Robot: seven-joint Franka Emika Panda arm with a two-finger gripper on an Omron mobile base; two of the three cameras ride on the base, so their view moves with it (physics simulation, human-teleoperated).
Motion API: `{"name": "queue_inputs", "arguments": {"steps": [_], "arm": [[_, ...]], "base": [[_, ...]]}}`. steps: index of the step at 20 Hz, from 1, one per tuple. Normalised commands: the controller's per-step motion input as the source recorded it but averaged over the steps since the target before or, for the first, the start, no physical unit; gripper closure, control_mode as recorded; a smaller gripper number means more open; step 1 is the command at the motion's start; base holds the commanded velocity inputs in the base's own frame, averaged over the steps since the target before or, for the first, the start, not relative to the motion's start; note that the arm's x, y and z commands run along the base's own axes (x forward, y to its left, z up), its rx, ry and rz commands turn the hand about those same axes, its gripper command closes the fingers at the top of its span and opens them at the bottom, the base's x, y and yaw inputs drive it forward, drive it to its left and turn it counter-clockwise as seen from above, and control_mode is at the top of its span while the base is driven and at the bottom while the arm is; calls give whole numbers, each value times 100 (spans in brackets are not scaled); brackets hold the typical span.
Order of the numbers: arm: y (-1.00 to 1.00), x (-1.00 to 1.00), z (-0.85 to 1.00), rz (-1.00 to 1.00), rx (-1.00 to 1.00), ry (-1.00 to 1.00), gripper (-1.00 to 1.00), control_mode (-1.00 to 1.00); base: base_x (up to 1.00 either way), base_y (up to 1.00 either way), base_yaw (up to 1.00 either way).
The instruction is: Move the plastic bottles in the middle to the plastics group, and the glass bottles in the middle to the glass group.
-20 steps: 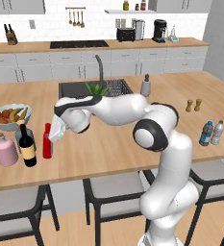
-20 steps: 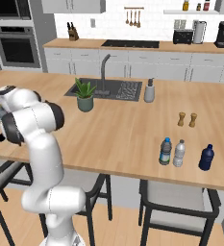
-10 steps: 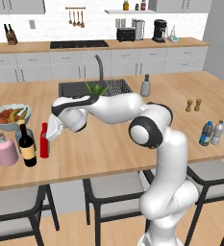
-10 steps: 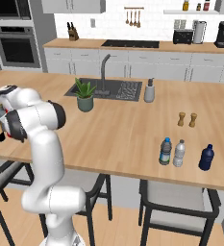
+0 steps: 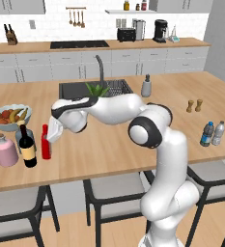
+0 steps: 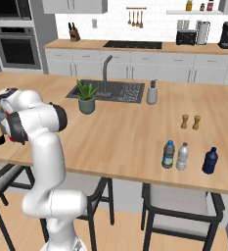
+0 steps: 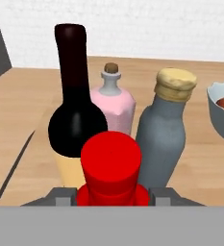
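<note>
Currently your claw (image 5: 49,136) is closed on the flat red bottle (image 5: 46,143), standing on the worktop (image 5: 109,144) just right of the wine bottle (image 5: 27,147), near the pink bottle (image 5: 6,151). Labels unreadable.

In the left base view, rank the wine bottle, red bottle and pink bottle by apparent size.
1. wine bottle, tallest.
2. pink bottle and red bottle: unsure, one squat and wide, the other taller but slim.

Flat bottle (image 5: 46,143) right of wine bottle (image 5: 27,147), pink bottle (image 5: 6,151) leftmost, fruit bowl (image 5: 9,117) behind
</note>
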Motion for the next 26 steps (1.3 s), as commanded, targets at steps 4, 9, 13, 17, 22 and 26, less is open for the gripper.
{"name": "queue_inputs", "arguments": {"steps": [4,9,13,17,22,26], "arm": [[7,15,0,0,-10,0,100,-100],[4,11,0,0,0,-2,100,-100],[3,13,0,0,0,-9,100,-100],[0,0,-3,0,0,-3,100,-100],[1,0,-38,0,0,-3,100,-100],[0,0,-61,0,0,0,100,-100]], "base": [[0,0,0],[0,0,0],[0,0,0],[0,0,0],[0,0,0],[0,0,0]]}}
